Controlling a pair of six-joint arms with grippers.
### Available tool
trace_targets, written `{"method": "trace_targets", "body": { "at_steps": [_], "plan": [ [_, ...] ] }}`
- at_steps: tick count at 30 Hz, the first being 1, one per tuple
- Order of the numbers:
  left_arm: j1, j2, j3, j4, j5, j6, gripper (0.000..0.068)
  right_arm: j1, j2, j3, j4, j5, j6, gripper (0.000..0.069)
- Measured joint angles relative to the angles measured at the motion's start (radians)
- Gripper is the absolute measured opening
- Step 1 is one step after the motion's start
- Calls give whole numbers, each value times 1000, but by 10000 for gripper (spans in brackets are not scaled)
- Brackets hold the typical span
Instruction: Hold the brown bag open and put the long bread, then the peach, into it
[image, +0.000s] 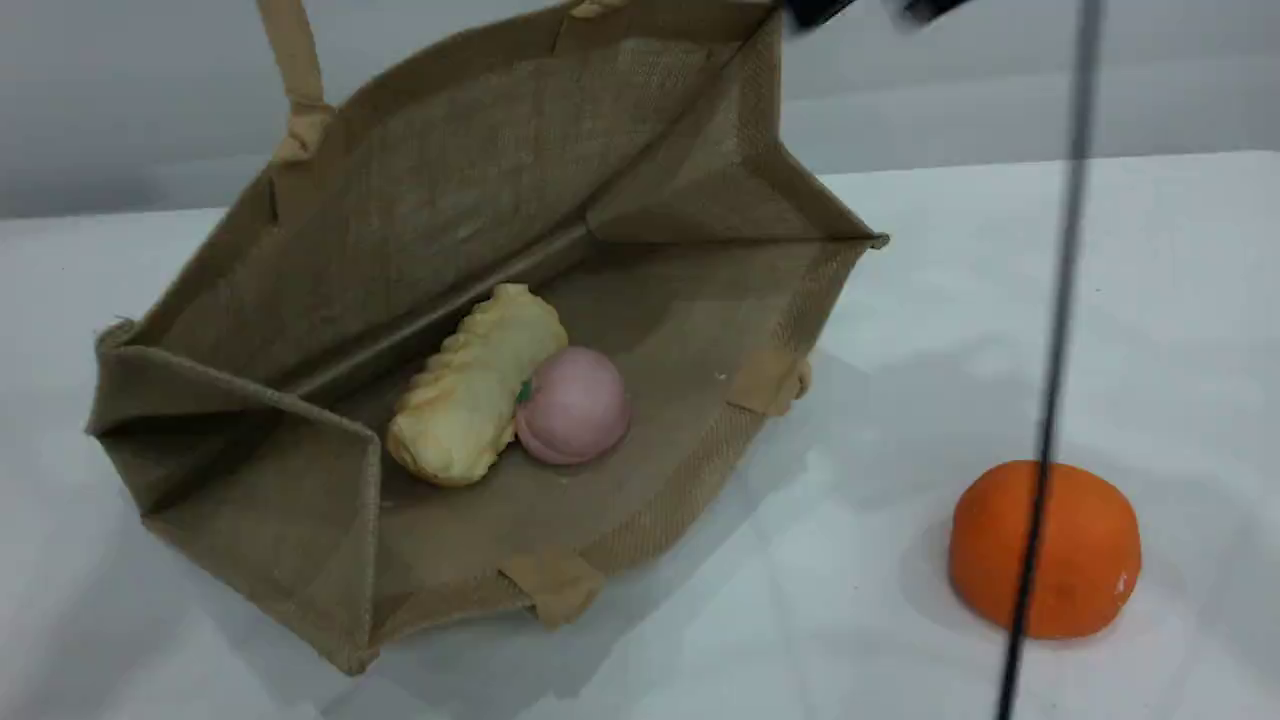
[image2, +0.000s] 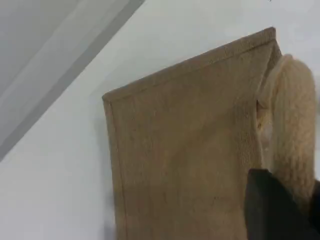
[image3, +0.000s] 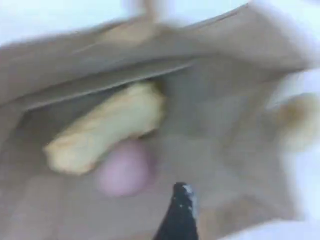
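Just beyond right pincer (image3: 179, 210): peach (image3: 125, 169)

The white desk (image: 1000, 300) carries the brown bag (image: 300, 520), lying open on its side toward nine o'clock, and an orange ball (image: 1090, 550) resting well apart from it toward four o'clock.

A white table (image: 1150, 300) with a smooth matte top fills the scene, lit evenly from above with soft shadows, and behind its far edge stands a plain pale grey wall (image: 1000, 90) crossed by one faint horizontal band.
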Motion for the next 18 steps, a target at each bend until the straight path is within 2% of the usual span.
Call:
{"method": "trace_targets", "body": {
  "at_steps": [7,12,14,18],
  "plan": [
    [0,0,0,0,0,0,83,-202,-90,0,-23,42,38,594],
    [0,0,0,0,0,0,100,-293,-95,0,-22,70,53,594],
    [0,0,0,0,0,0,139,-294,-96,0,-22,66,51,594],
    [0,0,0,0,-6,0,310,-293,-96,-3,-20,56,49,594]
  ]
}}
